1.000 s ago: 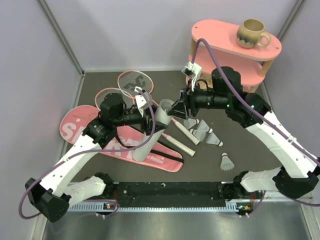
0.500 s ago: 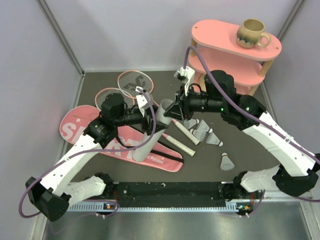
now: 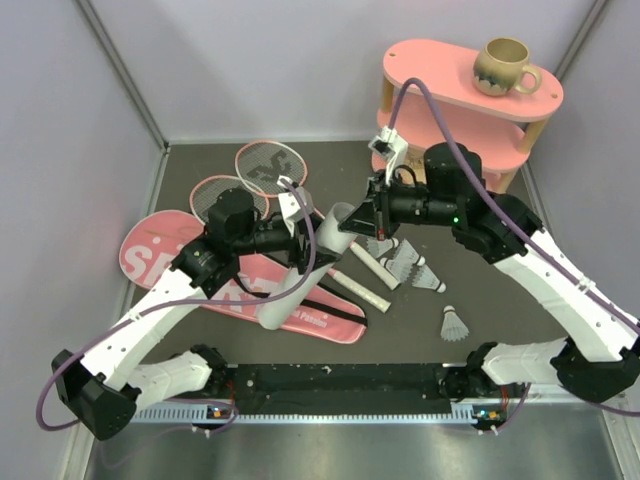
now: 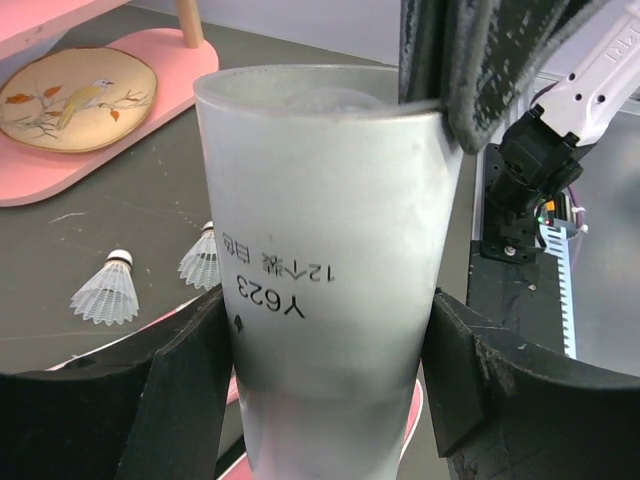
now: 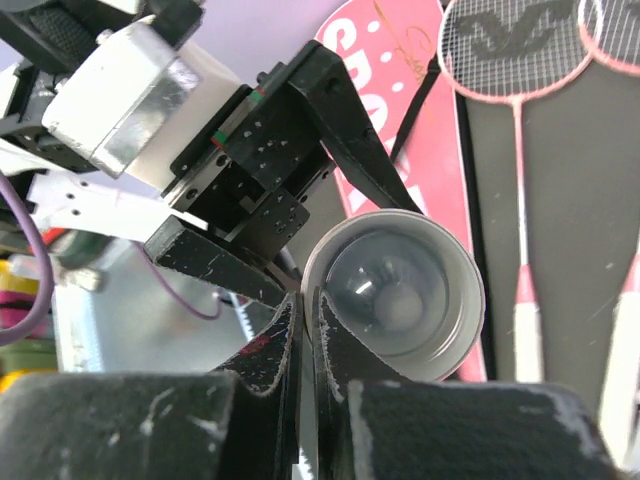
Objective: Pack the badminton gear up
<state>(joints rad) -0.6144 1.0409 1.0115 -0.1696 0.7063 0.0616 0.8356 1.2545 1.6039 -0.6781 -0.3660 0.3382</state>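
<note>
My left gripper (image 3: 298, 238) (image 4: 325, 335) is shut on the long white tube (image 3: 284, 300) (image 4: 320, 220), holding it tilted above the pink bag (image 3: 160, 255). At the tube's open mouth (image 5: 400, 290), my right gripper (image 3: 354, 218) (image 5: 305, 300) is shut on the rim, one finger inside and one outside. Two pink-framed rackets (image 3: 268, 163) (image 5: 515, 45) lie behind the bag, their white handles (image 3: 362, 268) reaching toward the middle. Several shuttlecocks (image 3: 455, 322) (image 4: 105, 290) rest on the mat to the right.
The pink three-tier shelf (image 3: 470, 100) stands at the back right with the beige mug (image 3: 503, 66) on top. Its lowest tier (image 4: 150, 130) holds a round plate with a bird picture (image 4: 75, 95). Grey walls close in the dark mat.
My right gripper has gone from open beside the tube's mouth to shut on its rim. The tube's top has shifted slightly right; my left gripper has kept its hold.
</note>
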